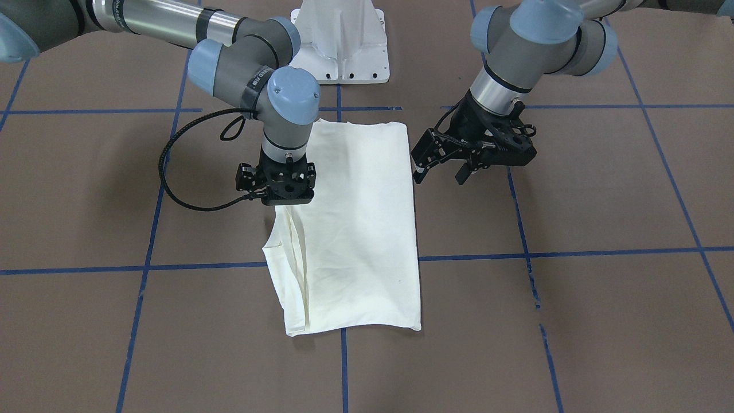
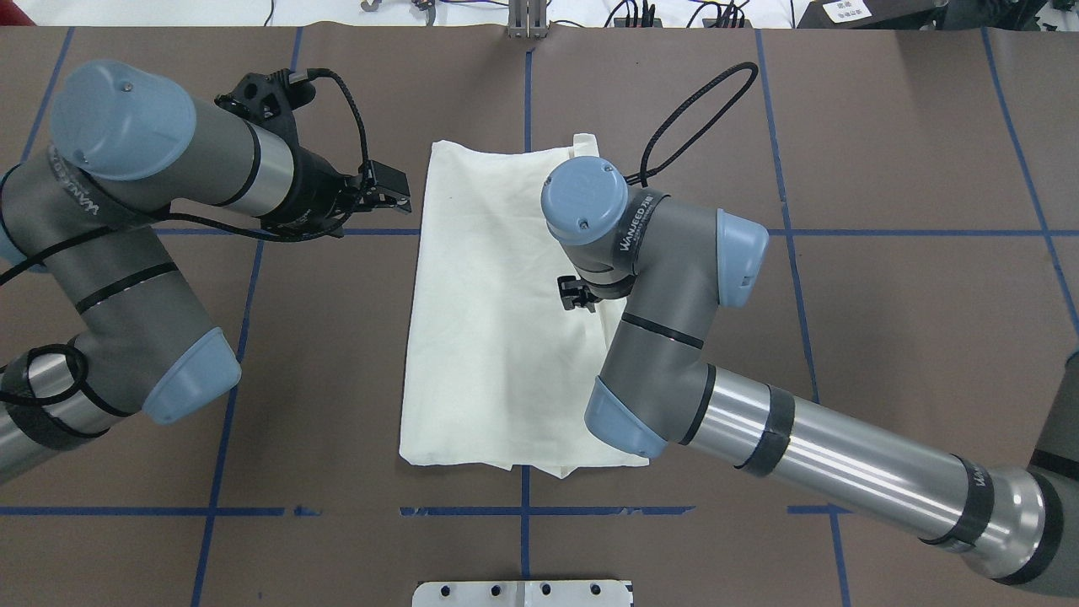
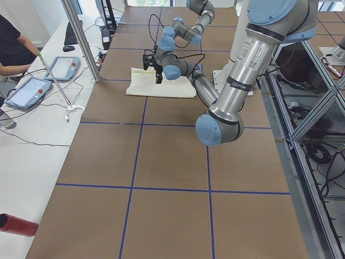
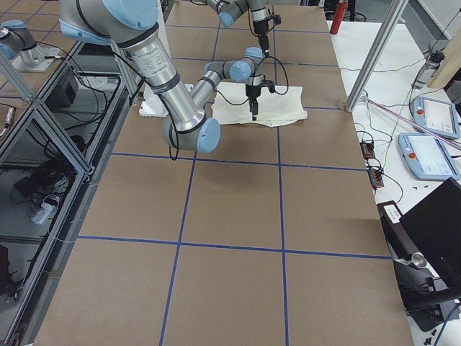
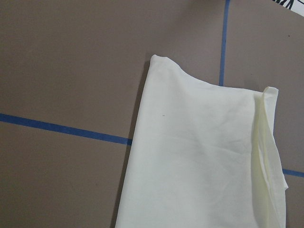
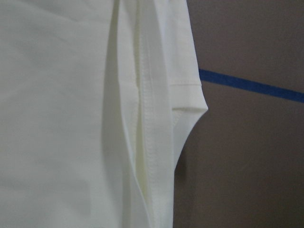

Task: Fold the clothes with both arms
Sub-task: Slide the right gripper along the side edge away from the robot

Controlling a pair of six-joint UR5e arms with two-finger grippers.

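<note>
Starting close in at the white pedestal base point(image 1: 342, 40), the brown table point(image 1: 573, 321) runs out from it with its grid of blue tape lines point(image 1: 573, 252). And there is the shirt point(image 1: 355, 229), dead centre, folded into a long narrow rectangle that runs from near to far. Only the plain cream reverse faces up; none of the print is on show. Its near end lies flat and square just past the base. Moving out, the right gripper point(image 1: 277, 192) points straight down over the shirt's right edge, about halfway along. I cannot tell how wide its fingertips stand, but they do not have any cloth. Across on the left side, the left gripper point(image 1: 441, 171) hangs tilted just beside the shirt's left edge, fingers spread wide apart and nothing between them. Further out on the right, doubled layers with a stitched hem bulge past the fold. The far end lies just beyond a cross line of tape.
</note>
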